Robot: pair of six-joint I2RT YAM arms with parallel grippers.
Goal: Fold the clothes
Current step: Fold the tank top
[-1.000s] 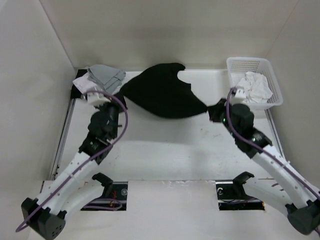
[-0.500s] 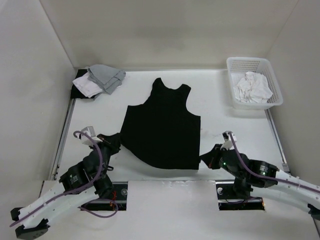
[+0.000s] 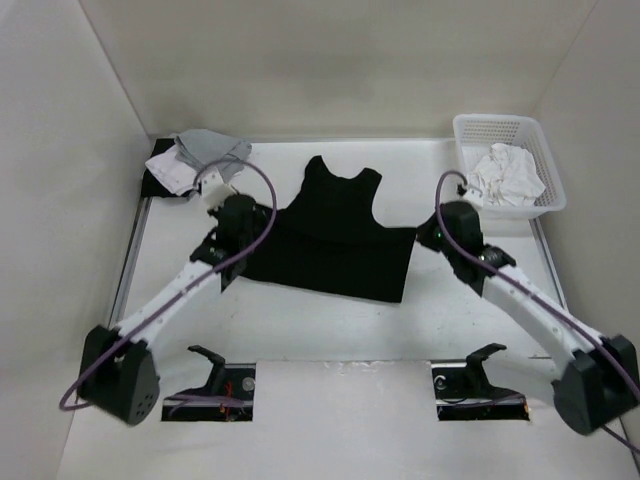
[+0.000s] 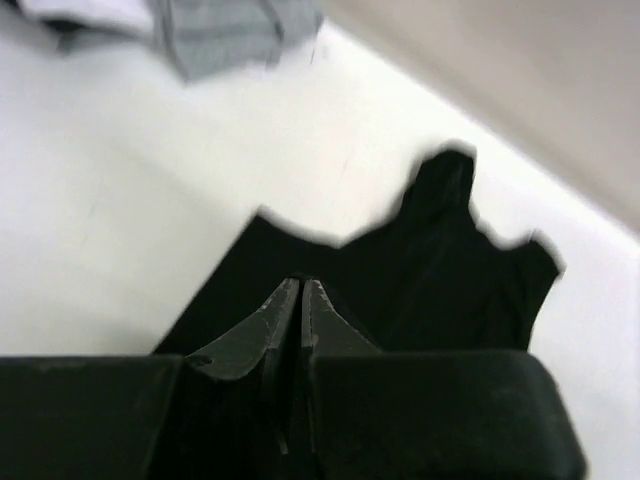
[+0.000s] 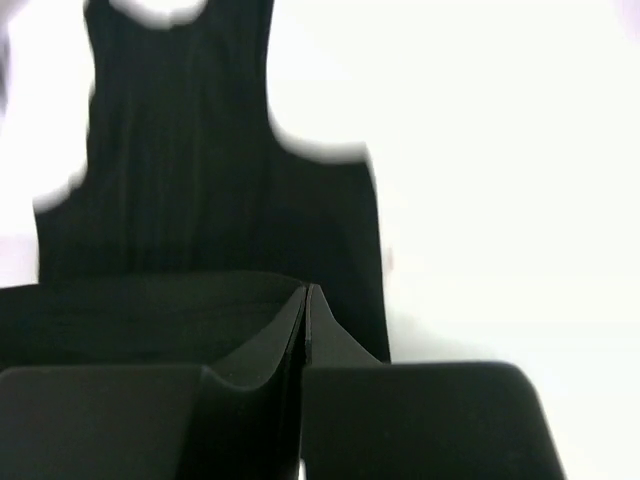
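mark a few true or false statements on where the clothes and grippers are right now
1. The black top lies on the table with its neck end toward the far wall. True.
2. The white cloth lies on the table beside the basket. False: it sits inside the basket.
3. Both grippers are open above the top. False: the left gripper and right gripper are shut on the corners of its folded-over lower part.
4. The grey and white garments lie at the far left corner, apart from the black top. True.
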